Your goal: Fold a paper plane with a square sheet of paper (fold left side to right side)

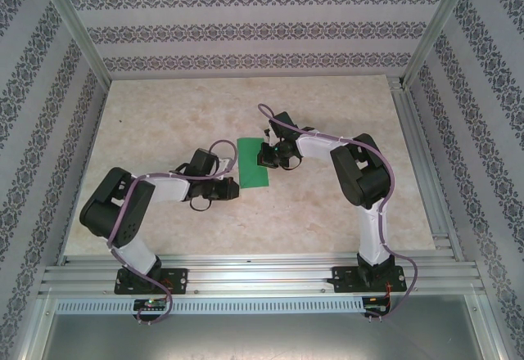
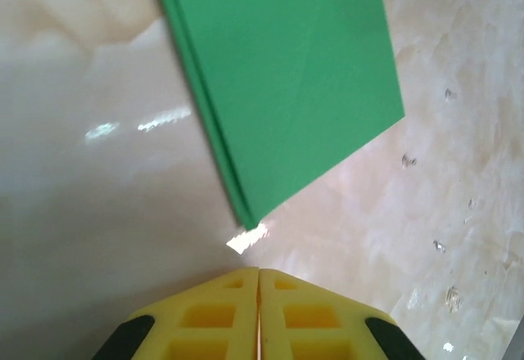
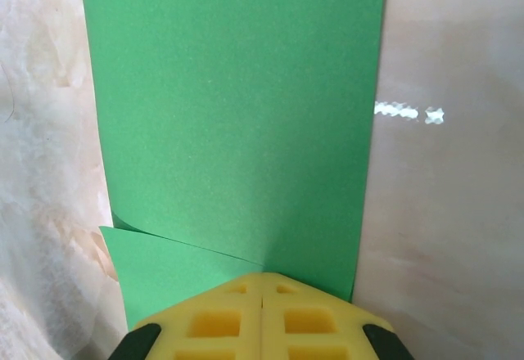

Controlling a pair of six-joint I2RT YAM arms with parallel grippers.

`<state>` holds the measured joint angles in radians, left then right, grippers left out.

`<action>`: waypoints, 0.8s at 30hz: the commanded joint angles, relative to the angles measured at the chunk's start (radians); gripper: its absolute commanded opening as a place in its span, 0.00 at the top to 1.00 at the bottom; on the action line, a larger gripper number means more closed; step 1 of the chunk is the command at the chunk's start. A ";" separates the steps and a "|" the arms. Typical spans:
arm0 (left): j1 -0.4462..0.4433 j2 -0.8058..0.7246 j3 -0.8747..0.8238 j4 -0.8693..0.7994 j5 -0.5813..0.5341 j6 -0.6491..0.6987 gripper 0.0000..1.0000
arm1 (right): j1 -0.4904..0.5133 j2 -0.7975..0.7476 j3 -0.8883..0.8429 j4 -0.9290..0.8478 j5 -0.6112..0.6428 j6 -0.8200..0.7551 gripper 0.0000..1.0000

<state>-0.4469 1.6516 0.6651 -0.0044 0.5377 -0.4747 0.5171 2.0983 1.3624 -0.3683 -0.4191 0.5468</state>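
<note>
The square sheet of paper (image 1: 255, 162) lies on the table folded in half, a tall bright green rectangle. In the left wrist view its two layers (image 2: 286, 82) show along the left edge. My left gripper (image 2: 259, 272) is shut with nothing in it, just short of the paper's near corner and apart from it; from above it (image 1: 233, 188) sits at the paper's lower left. My right gripper (image 3: 262, 276) is shut, its tips down on the paper (image 3: 237, 114) at its near edge. There the top layer lies askew and the lower layer shows at the left. From above it (image 1: 267, 160) is at the paper's right edge.
The marble-look tabletop (image 1: 164, 123) lies open on all sides of the paper. Patterned walls and metal frame posts (image 1: 78, 29) enclose it. An aluminium rail (image 1: 262, 274) with both arm bases runs along the near edge.
</note>
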 commanded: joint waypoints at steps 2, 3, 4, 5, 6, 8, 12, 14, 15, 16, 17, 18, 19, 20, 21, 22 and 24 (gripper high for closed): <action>0.044 -0.117 -0.002 -0.140 0.018 -0.020 0.78 | -0.002 -0.058 0.005 -0.075 0.084 -0.048 0.89; 0.054 -0.145 0.009 -0.151 0.020 -0.022 0.73 | -0.003 -0.084 0.010 -0.080 0.087 -0.057 0.86; 0.061 -0.163 0.020 -0.159 0.019 -0.024 0.68 | -0.005 -0.107 0.012 -0.084 0.092 -0.061 0.84; 0.069 -0.179 0.032 -0.162 0.023 -0.028 0.62 | -0.008 -0.134 0.009 -0.087 0.098 -0.069 0.81; 0.076 -0.183 0.045 -0.160 0.032 -0.033 0.57 | -0.012 -0.159 0.003 -0.090 0.105 -0.074 0.78; 0.082 -0.167 0.081 -0.155 0.052 -0.039 0.51 | -0.019 -0.194 -0.015 -0.092 0.114 -0.083 0.74; 0.083 -0.077 0.163 -0.132 0.087 -0.059 0.46 | -0.034 -0.212 -0.057 -0.077 0.097 -0.085 0.73; 0.083 -0.023 0.196 -0.113 0.091 -0.071 0.43 | -0.032 -0.203 -0.067 -0.062 0.076 -0.082 0.74; 0.083 0.005 0.211 -0.106 0.088 -0.080 0.42 | -0.029 -0.199 -0.072 -0.052 0.068 -0.076 0.75; 0.082 0.029 0.227 -0.101 0.089 -0.083 0.42 | -0.027 -0.194 -0.075 -0.043 0.061 -0.070 0.75; 0.082 0.056 0.242 -0.095 0.092 -0.088 0.41 | -0.024 -0.186 -0.075 -0.035 0.052 -0.066 0.76; 0.083 0.080 0.254 -0.086 0.091 -0.093 0.40 | -0.021 -0.173 -0.074 -0.027 0.045 -0.061 0.76; 0.083 0.099 0.265 -0.078 0.092 -0.096 0.40 | -0.017 -0.163 -0.070 -0.023 0.038 -0.058 0.77; 0.083 0.121 0.275 -0.075 0.092 -0.098 0.40 | -0.015 -0.148 -0.064 -0.021 0.031 -0.054 0.78; 0.082 0.141 0.285 -0.067 0.092 -0.103 0.41 | -0.012 -0.138 -0.059 -0.019 0.028 -0.052 0.79; 0.083 0.157 0.292 -0.056 0.099 -0.107 0.43 | -0.011 -0.129 -0.059 -0.017 0.026 -0.049 0.79; 0.082 0.187 0.304 -0.029 0.119 -0.120 0.47 | -0.010 -0.123 -0.066 -0.007 0.026 -0.041 0.79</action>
<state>-0.3733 1.8114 0.9340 -0.0978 0.6201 -0.5674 0.4984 1.9560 1.3003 -0.4110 -0.3717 0.4957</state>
